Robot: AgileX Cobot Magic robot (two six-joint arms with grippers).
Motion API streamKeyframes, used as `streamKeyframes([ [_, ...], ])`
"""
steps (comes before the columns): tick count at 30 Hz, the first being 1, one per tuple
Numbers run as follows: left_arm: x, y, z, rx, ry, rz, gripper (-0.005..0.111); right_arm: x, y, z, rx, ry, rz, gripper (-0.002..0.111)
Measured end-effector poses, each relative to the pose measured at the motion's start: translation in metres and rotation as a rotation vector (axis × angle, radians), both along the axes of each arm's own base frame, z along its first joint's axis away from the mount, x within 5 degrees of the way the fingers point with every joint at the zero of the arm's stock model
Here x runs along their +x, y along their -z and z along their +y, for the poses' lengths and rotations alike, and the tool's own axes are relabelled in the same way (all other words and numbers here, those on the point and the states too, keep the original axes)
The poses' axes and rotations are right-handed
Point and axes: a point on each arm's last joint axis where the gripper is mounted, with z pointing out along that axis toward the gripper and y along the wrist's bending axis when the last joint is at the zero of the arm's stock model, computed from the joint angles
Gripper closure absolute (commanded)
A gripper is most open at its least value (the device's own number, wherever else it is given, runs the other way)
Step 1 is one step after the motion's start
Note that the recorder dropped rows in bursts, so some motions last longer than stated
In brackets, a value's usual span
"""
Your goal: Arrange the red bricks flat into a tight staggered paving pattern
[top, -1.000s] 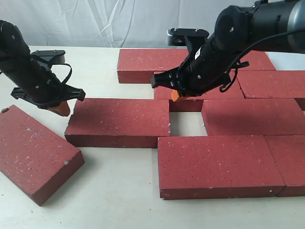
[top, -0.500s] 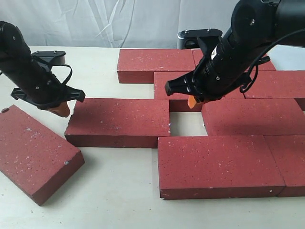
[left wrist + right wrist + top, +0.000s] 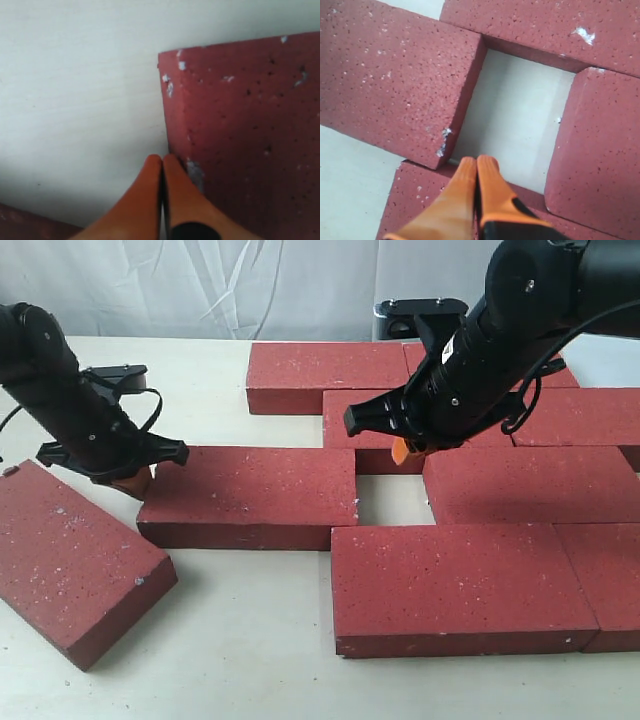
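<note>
I log red bricks (image 3: pixel 455 585) flat on the table (image 3: pixel 250 670), one gap (image 3: pixel 390 498) among them. Left gripper (image 3: pixel 162 165) pinched together, empty, at a brick's end. Right gripper (image 3: pixel 476 167) pinched together, empty, over the gap.

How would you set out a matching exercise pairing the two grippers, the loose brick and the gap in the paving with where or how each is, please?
Things:
1. left gripper
2. right gripper
3. loose brick
4. square gap

Places or states:
A. lies askew, apart from the laid pattern
B. shut, hanging over the pattern just behind the gap
C. bare table closed in by bricks on all sides
D. shut, tips at the left end of the middle-row brick

Pairs: 1-D, 2-B, 3-A, 4-C
</note>
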Motion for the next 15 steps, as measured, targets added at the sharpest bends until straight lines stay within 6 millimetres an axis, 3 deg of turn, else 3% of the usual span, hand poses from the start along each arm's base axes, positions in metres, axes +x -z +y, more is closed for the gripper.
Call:
streamKeyframes([
  [6,-0.007,0.000,-0.024,-0.018,0.051,0.007,0.107,0.000,0.000,0.000,0.000,0.001,0.000,0.109],
  [15,-0.007,-0.001,-0.030,-0.044,0.038,0.008,0.107,0.000,0.000,0.000,0.000,0.001,0.000,0.109],
])
